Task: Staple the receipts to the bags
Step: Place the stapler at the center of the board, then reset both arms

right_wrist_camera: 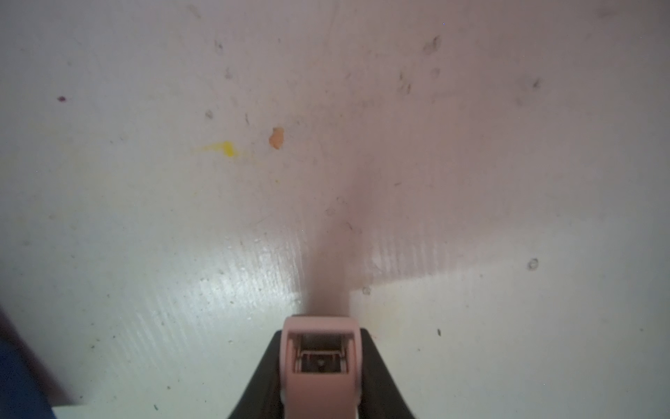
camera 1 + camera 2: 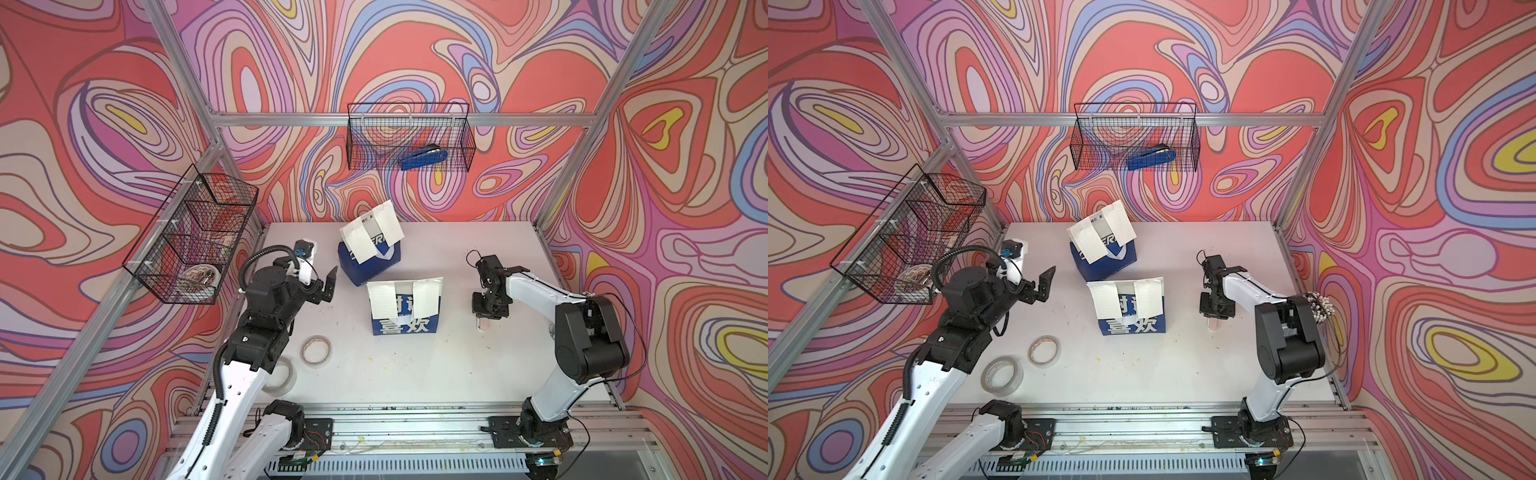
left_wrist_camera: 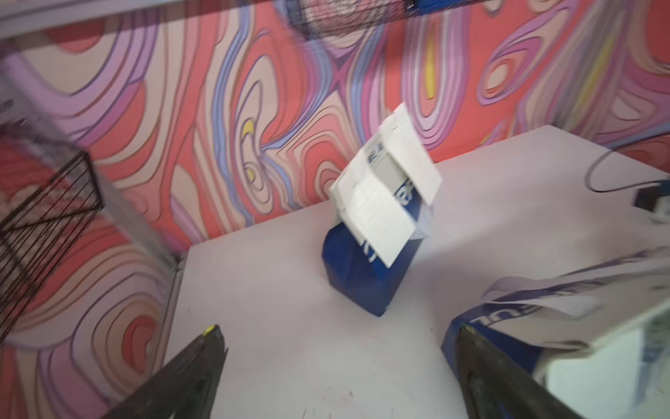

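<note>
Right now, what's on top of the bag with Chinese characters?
Two receipts hang over the bag's top edge, side by side, hiding most of its upper characters. Staples aren't discernible.

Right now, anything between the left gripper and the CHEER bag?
Nothing. Only bare table lies between the open left gripper and the CHEER bag. The left wrist view shows it clearest, and both top views agree.

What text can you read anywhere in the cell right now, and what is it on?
"ER", white letters on the far bag; the rest is covered by receipts.
"喜欢", large white characters on the near bag; the row above is half covered.
Print on the receipts and the small label atop the far bag: too small to read.
</note>
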You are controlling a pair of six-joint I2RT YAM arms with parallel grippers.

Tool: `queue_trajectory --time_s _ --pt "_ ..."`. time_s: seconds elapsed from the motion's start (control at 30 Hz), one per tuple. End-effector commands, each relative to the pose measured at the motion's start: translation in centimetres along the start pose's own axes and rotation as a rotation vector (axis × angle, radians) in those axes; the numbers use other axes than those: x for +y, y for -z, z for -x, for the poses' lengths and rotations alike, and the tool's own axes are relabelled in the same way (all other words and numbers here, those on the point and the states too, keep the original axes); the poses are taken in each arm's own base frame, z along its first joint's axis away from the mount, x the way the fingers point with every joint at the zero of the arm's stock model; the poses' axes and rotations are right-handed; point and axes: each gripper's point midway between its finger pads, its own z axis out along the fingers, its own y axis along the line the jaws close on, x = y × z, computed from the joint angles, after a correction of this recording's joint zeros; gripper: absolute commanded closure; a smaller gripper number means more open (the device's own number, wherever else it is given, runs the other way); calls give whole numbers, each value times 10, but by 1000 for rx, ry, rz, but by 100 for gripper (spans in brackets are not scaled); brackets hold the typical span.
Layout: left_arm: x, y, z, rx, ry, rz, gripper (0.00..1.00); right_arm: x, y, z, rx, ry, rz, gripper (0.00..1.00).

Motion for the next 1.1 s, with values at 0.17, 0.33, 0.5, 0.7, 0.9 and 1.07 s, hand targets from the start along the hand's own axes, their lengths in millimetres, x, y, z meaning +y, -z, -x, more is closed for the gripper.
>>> queue_trajectory --time_s 0.17,0.33,0.5,0.7,0.9,1.07 --pt "38 -4 -121 222 203 230 0 2 -21 10 0 8 38 67" --pt "52 -9 -159 244 307 358 0 0 -4 25 -88 -13 42 46" --pt "55 -11 -174 280 264 386 0 -7 36 49 -285 -38 31 34" --pt "41 -30 -170 109 221 286 0 -17 110 75 -705 -37 58 20" --pt "42 -49 -178 26 148 293 0 -24 144 64 -1161 141 27 2" --pt "41 -74 -181 104 113 281 0 -43 124 55 -1270 123 -81 2"
